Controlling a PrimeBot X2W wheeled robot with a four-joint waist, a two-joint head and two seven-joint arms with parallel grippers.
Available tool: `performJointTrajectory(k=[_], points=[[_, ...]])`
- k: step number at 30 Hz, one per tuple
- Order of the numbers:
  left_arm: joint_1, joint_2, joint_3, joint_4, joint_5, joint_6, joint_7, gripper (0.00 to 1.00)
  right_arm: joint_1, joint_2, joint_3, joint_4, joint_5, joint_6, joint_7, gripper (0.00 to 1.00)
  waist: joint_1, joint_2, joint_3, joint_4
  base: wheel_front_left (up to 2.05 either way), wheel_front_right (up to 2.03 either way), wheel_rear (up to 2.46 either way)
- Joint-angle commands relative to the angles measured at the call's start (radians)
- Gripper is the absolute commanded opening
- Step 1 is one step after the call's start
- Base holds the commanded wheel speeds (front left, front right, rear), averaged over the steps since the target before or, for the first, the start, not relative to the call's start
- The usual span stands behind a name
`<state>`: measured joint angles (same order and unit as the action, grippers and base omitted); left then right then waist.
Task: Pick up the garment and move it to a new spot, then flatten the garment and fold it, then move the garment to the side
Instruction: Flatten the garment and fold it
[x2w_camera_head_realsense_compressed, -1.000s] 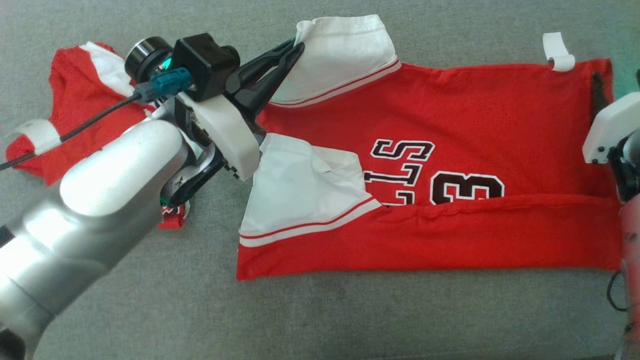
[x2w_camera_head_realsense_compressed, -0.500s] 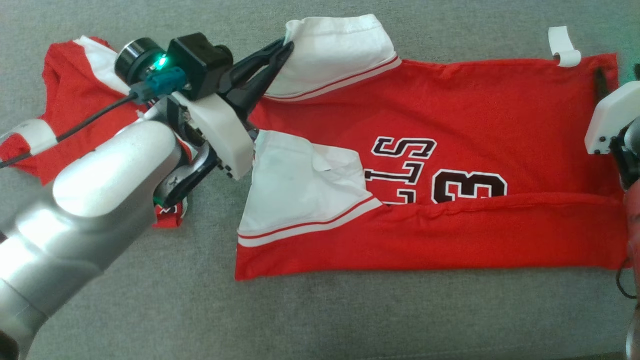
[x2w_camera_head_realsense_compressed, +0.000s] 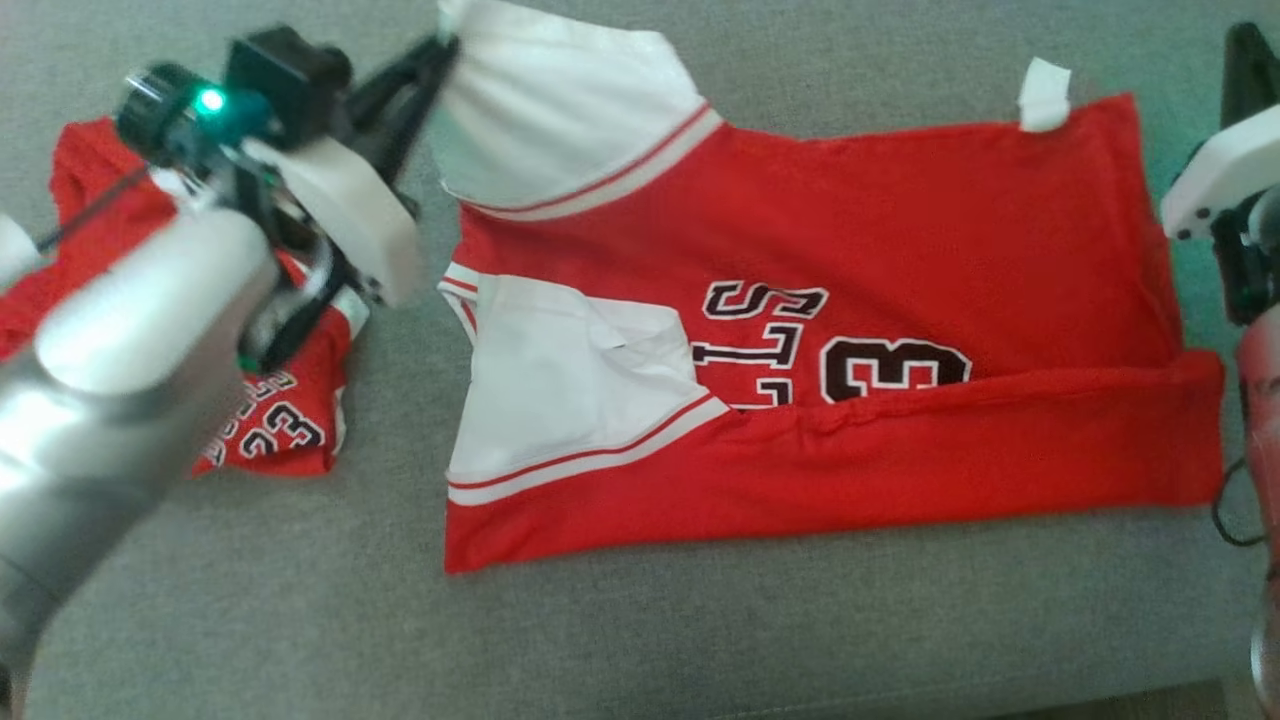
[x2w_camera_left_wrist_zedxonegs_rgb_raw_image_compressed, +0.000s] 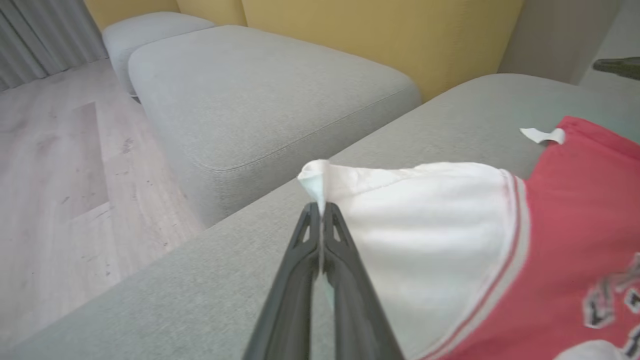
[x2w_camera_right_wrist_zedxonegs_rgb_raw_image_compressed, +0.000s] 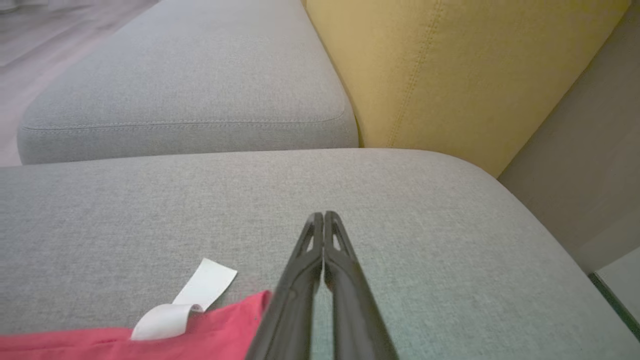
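Observation:
The garment (x2w_camera_head_realsense_compressed: 900, 230) is a red jersey with white sleeves and black numbers, lying spread on the grey sofa cushion (x2w_camera_head_realsense_compressed: 700, 620). Its near long edge is folded over. My left gripper (x2w_camera_head_realsense_compressed: 440, 45) is at the far left, shut on the tip of the upper white sleeve (x2w_camera_head_realsense_compressed: 560, 110), which is lifted. In the left wrist view the left gripper (x2w_camera_left_wrist_zedxonegs_rgb_raw_image_compressed: 320, 206) pinches a peak of white cloth. My right gripper (x2w_camera_head_realsense_compressed: 1245, 55) is beyond the jersey's right edge, apart from the cloth. In the right wrist view the right gripper (x2w_camera_right_wrist_zedxonegs_rgb_raw_image_compressed: 324, 215) is shut and holds nothing, with the red hem (x2w_camera_right_wrist_zedxonegs_rgb_raw_image_compressed: 150, 345) at lower left.
A second red garment (x2w_camera_head_realsense_compressed: 270, 430) lies crumpled at the left under my left arm. A white tag (x2w_camera_head_realsense_compressed: 1043, 95) sticks out at the jersey's far right corner. A yellow back cushion (x2w_camera_right_wrist_zedxonegs_rgb_raw_image_compressed: 450, 65), another grey seat (x2w_camera_left_wrist_zedxonegs_rgb_raw_image_compressed: 260, 90) and wooden floor (x2w_camera_left_wrist_zedxonegs_rgb_raw_image_compressed: 50, 175) lie beyond.
The head camera has shifted. My left gripper has drawn the white sleeve further out to the far left. My right gripper has come off the jersey's right edge and shut.

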<state>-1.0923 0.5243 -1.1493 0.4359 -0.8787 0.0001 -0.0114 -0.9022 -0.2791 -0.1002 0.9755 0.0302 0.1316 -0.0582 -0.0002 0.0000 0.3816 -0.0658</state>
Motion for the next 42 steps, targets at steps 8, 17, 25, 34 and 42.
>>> performJointTrajectory(k=[8,17,25,34,42], points=[[-0.166,-0.003,0.059,0.145,0.036,-0.027,-0.037,0.0,-0.074,0.005,0.072,-0.03,0.083,-0.001,-0.058,0.0,0.0002,0.0,0.034,-0.025,0.0,0.0,0.0],[-0.152,-0.048,0.039,0.271,0.033,-0.052,-0.067,1.0,-0.052,0.0,0.106,-0.014,0.151,-0.001,-0.115,0.0,0.0002,0.0,0.011,-0.027,0.0,0.0,0.0],[-0.113,-0.081,0.112,0.331,0.026,0.044,-0.228,1.0,0.027,0.009,0.096,-0.095,0.194,-0.001,-0.183,1.0,0.0002,0.0,-0.053,-0.019,0.0,0.0,0.0],[0.172,-0.109,0.372,0.063,0.122,0.188,-0.25,1.0,0.295,0.061,0.02,-0.379,0.191,-0.001,-0.202,1.0,0.0002,0.0,-0.165,0.011,0.0,0.0,0.0],[0.543,-0.194,0.554,-0.146,0.26,0.273,-0.25,1.0,0.578,0.181,-0.031,-0.588,0.128,-0.001,-0.203,1.0,0.0002,0.0,-0.228,0.027,0.0,0.0,0.0]])
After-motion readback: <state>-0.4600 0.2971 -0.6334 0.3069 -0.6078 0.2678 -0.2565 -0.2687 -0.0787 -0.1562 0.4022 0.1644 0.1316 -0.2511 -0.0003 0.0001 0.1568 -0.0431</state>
